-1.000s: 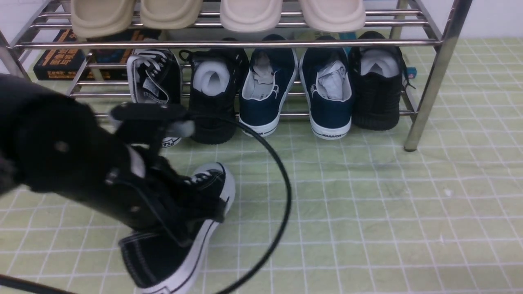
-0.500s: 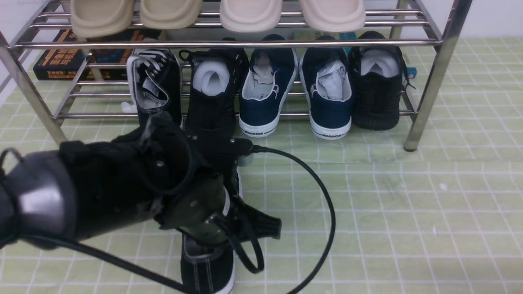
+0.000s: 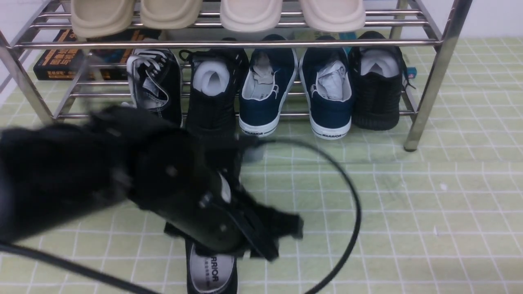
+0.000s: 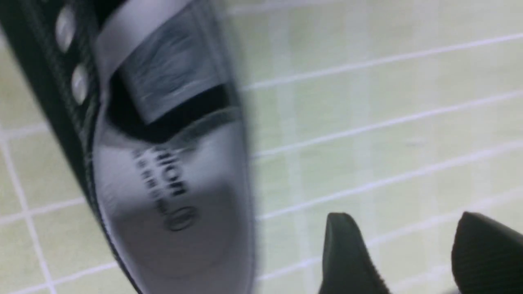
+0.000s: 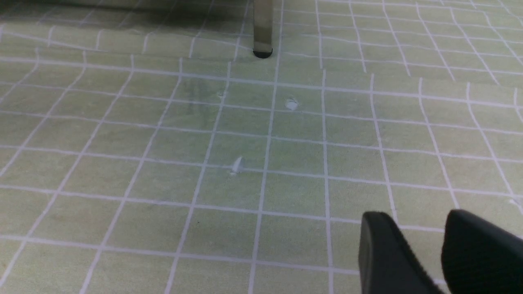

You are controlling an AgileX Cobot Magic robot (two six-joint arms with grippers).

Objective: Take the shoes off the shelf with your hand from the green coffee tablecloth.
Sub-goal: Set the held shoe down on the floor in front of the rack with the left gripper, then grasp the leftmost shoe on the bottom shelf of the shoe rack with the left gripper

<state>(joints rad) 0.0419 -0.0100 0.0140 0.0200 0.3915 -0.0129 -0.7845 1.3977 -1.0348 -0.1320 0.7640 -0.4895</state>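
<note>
One black canvas sneaker (image 3: 211, 274) with a grey WARRIOR insole lies on the green tablecloth (image 3: 408, 212) at the front, heel toward me. It also shows in the left wrist view (image 4: 163, 171), blurred. Its mate (image 3: 155, 83) stands on the lower tier of the chrome shelf (image 3: 229, 43), at the left end of the row. My left gripper (image 3: 282, 241) is blurred, just right of and above the sneaker on the cloth. In the left wrist view it (image 4: 404, 228) is open and empty over bare cloth. My right gripper (image 5: 416, 228) is slightly open and empty above the cloth.
On the lower tier stand a black shoe stuffed with white (image 3: 214, 94), two navy sneakers (image 3: 267, 87), and another black shoe (image 3: 378, 85). Beige slippers (image 3: 251, 14) sit on the top tier. Books (image 3: 61, 61) lie behind. A shelf leg (image 5: 262, 28) and a looping cable (image 3: 355, 212) are near.
My left gripper carried the sneaker rightward, set it on the cloth and let go. It has since shifted right off the shoe, uncovering the insole.
</note>
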